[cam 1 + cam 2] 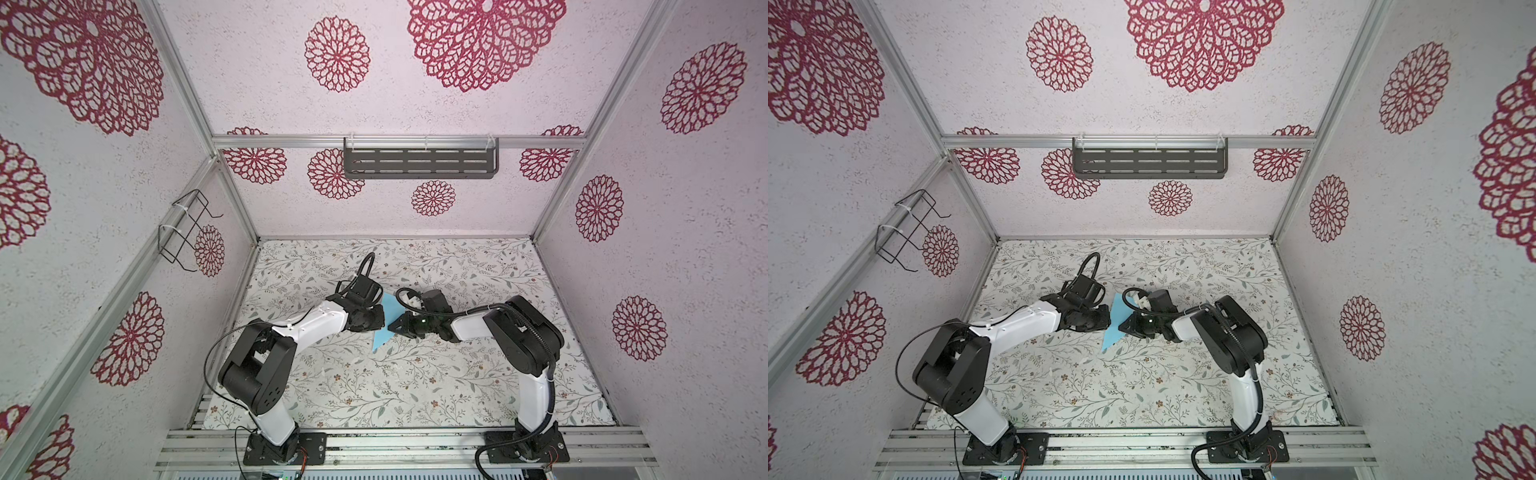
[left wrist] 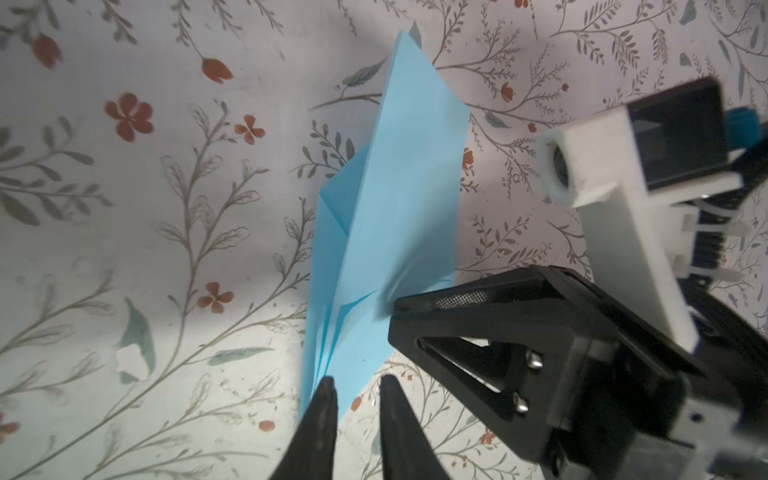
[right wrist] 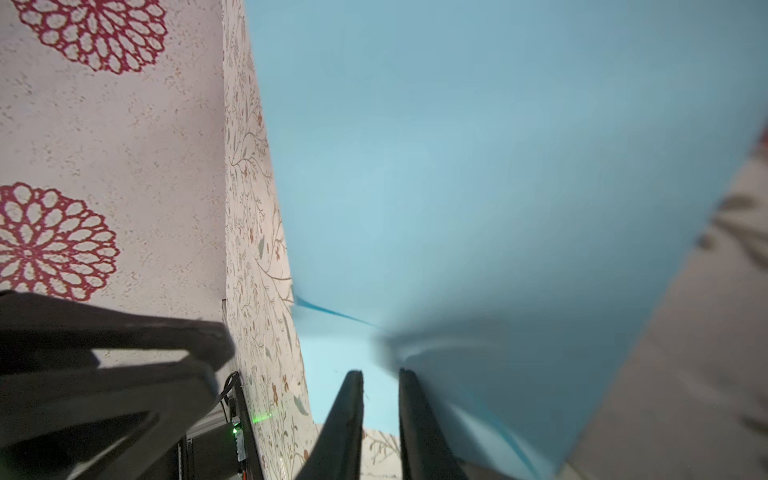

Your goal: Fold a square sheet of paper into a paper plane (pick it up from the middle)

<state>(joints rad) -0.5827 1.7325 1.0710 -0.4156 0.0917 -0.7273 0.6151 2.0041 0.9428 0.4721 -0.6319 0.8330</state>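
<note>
Two arms meet at mid-table [image 1: 457, 374] over a light-blue paper [image 1: 380, 343] [image 1: 1111, 340], already creased into a long pointed shape with stacked layers. It lies between the two grippers on the floral surface, one broad flap angled up. The left gripper [image 2: 357, 384] points down at the paper's layered edge. Its fingers [image 2: 328, 403] stand a narrow gap apart with blue showing between them, and whether they grip it cannot be told. The right gripper [image 3: 380, 372] faces it from the opposite side. Its fingers [image 3: 415, 415] are likewise narrowly parted, tips against a pucker in the flap, though a firm pinch cannot be confirmed.
</note>
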